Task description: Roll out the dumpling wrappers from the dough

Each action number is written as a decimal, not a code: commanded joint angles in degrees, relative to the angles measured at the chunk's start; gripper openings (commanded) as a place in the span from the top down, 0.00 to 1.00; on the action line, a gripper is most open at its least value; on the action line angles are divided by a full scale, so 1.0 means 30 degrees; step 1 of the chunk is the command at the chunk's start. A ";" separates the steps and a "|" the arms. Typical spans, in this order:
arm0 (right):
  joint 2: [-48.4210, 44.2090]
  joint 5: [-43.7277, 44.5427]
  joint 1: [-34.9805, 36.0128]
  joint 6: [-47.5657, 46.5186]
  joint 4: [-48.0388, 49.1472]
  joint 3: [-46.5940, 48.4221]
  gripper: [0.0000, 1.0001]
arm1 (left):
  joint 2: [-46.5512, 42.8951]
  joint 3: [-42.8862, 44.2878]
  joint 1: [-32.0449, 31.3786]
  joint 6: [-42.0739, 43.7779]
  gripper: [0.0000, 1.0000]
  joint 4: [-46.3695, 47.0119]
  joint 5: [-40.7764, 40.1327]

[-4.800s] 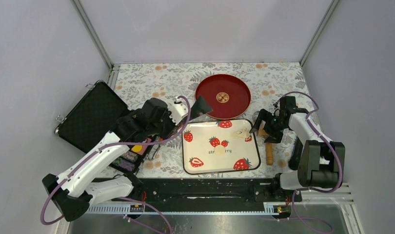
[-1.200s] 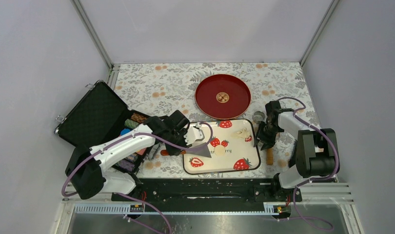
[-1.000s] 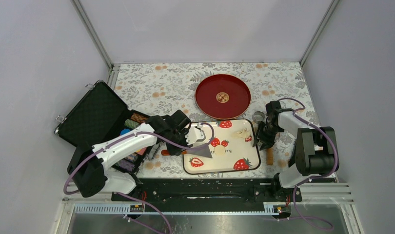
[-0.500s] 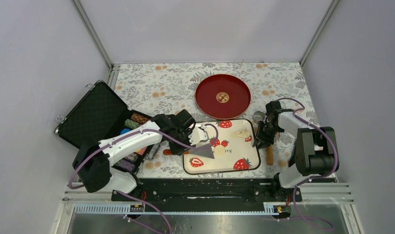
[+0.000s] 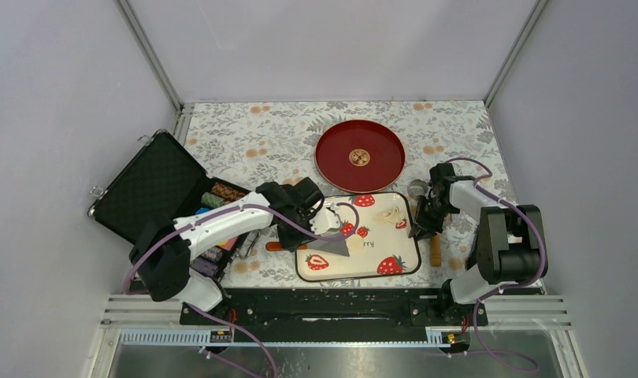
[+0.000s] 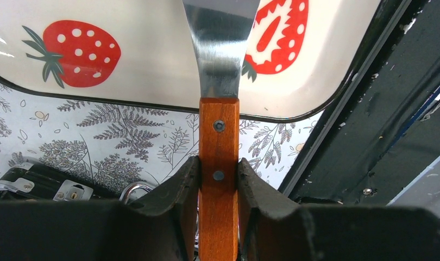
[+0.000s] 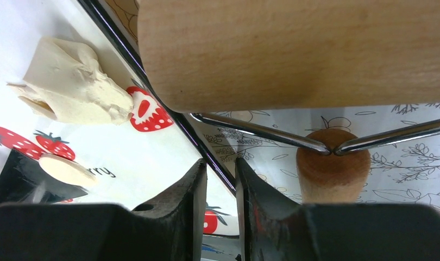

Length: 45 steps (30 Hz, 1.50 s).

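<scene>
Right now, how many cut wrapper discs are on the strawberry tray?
1: a wrapper disc near the middle of the tray, at the edge of the spatula blade. The blade may hide others.

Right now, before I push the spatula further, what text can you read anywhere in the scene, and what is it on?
"rry": printed on the strawberry tray; the start of the word is hidden by the dumpling wrapper and the spatula blade.
On the red plate, the gold emblem: too small to make out any characters.
Items in the open black case: any labels are too small to read.
</scene>
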 commanded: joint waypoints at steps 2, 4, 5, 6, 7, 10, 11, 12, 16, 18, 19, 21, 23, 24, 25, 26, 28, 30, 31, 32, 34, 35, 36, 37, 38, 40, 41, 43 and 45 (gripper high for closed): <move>-0.0154 -0.0476 -0.0050 0.0046 0.0181 -0.0073 0.72 | 0.0445 0.1224 -0.0228 0.0304 1.00 -0.0345 -0.0652; -0.0139 -0.0494 -0.0055 0.0055 0.0191 -0.0084 0.72 | 0.0572 0.1387 -0.0243 0.0319 1.00 -0.0411 -0.0788; -0.0142 -0.0492 -0.0050 0.0047 0.0198 -0.0073 0.73 | 0.0616 0.1420 -0.0263 0.0334 1.00 -0.0423 -0.0779; -0.0138 -0.0521 -0.0050 0.0047 0.0204 -0.0064 0.73 | 0.0673 0.1454 -0.0303 0.0347 1.00 -0.0421 -0.0767; -0.0152 -0.0558 -0.0050 0.0054 0.0202 -0.0077 0.73 | 0.0705 0.1520 -0.0315 0.0348 1.00 -0.0417 -0.0765; -0.0191 -0.0640 -0.0050 0.0026 0.0219 -0.0086 0.73 | 0.0904 0.1624 -0.0412 0.0344 1.00 -0.0423 -0.0817; -0.0148 -0.0653 -0.0050 0.0051 0.0233 -0.0095 0.73 | 0.0947 0.1655 -0.0479 0.0348 1.00 -0.0410 -0.0870; -0.0176 -0.0647 -0.0057 0.0051 0.0224 -0.0110 0.73 | 0.0970 0.1721 -0.0520 0.0348 1.00 -0.0401 -0.0921; -0.0202 -0.0796 -0.0061 0.0025 0.0242 -0.0104 0.73 | 0.1116 0.1806 -0.0644 0.0318 1.00 -0.0123 -0.0782; -0.0201 -0.0806 -0.0051 0.0007 0.0266 -0.0139 0.74 | 0.1170 0.1796 -0.0721 0.0290 1.00 0.0060 -0.0749; -0.0212 -0.0828 -0.0050 0.0023 0.0269 -0.0142 0.74 | 0.1211 0.1808 -0.0722 0.0242 1.00 0.0141 -0.0737; -0.0241 -0.0919 -0.0057 -0.0022 0.0265 -0.0130 0.74 | 0.1292 0.1823 -0.0724 0.0135 1.00 0.0318 -0.0785; -0.0238 -0.0947 -0.0065 0.0003 0.0254 -0.0127 0.74 | 0.1298 0.1796 -0.0753 0.0022 1.00 0.0595 -0.0692; -0.0227 -0.0948 -0.0070 -0.0003 0.0267 -0.0118 0.74 | 0.1296 0.1772 -0.0745 0.0000 1.00 0.0747 -0.0606; -0.0218 -0.0948 -0.0052 -0.0004 0.0260 -0.0135 0.74 | 0.1270 0.1732 -0.0747 -0.0028 1.00 0.0886 -0.0566; -0.0239 -0.0948 -0.0050 0.0011 0.0268 -0.0123 0.74 | 0.1252 0.1702 -0.0744 -0.0072 1.00 0.0992 -0.0586; -0.0249 -0.1014 -0.0068 -0.0003 0.0272 -0.0158 0.74 | 0.1224 0.1627 -0.0756 -0.0134 1.00 0.1260 -0.0539; -0.0234 -0.1034 -0.0073 -0.0015 0.0263 -0.0142 0.74 | 0.1167 0.1495 -0.0780 -0.0191 1.00 0.1558 -0.0576; -0.0249 -0.1036 -0.0060 -0.0013 0.0257 -0.0157 0.75 | 0.1119 0.1416 -0.0774 -0.0202 1.00 0.1687 -0.0591; -0.0276 -0.1021 -0.0058 -0.0009 0.0275 -0.0155 0.75 | 0.1065 0.1354 -0.0776 -0.0284 1.00 0.1857 -0.0611; -0.0221 -0.1026 -0.0050 -0.0006 0.0265 -0.0141 0.75 | 0.0940 0.1118 -0.0788 -0.0346 1.00 0.2147 -0.0577; -0.0229 -0.1060 -0.0050 -0.0011 0.0283 -0.0135 0.75 | 0.0904 0.1021 -0.0775 -0.0394 1.00 0.2299 -0.0566; -0.0266 -0.1064 -0.0050 -0.0027 0.0256 -0.0134 0.75 | 0.0840 0.0932 -0.0788 -0.0411 1.00 0.2391 -0.0616; -0.0264 -0.1061 -0.0050 -0.0007 0.0267 -0.0156 0.75 | 0.0789 0.0851 -0.0797 -0.0428 1.00 0.2538 -0.0666; -0.0256 -0.1094 -0.0050 -0.0004 0.0250 -0.0147 0.75 | 0.0778 0.0804 -0.0820 -0.0400 1.00 0.2619 -0.0716; -0.0270 -0.1144 -0.0053 -0.0018 0.0289 -0.0152 0.75 | 0.0746 0.0781 -0.0806 -0.0398 1.00 0.2675 -0.0848; -0.0257 -0.1137 -0.0054 -0.0013 0.0271 -0.0162 0.75 | 0.0755 0.0770 -0.0846 -0.0386 1.00 0.2702 -0.0885; -0.0252 -0.1136 -0.0050 -0.0014 0.0252 -0.0162 0.75 | 0.0721 0.0756 -0.0850 -0.0384 1.00 0.2764 -0.0874; -0.0253 -0.1138 -0.0054 -0.0019 0.0262 -0.0142 0.75 | 0.0788 0.0784 -0.0839 -0.0399 1.00 0.2890 -0.0885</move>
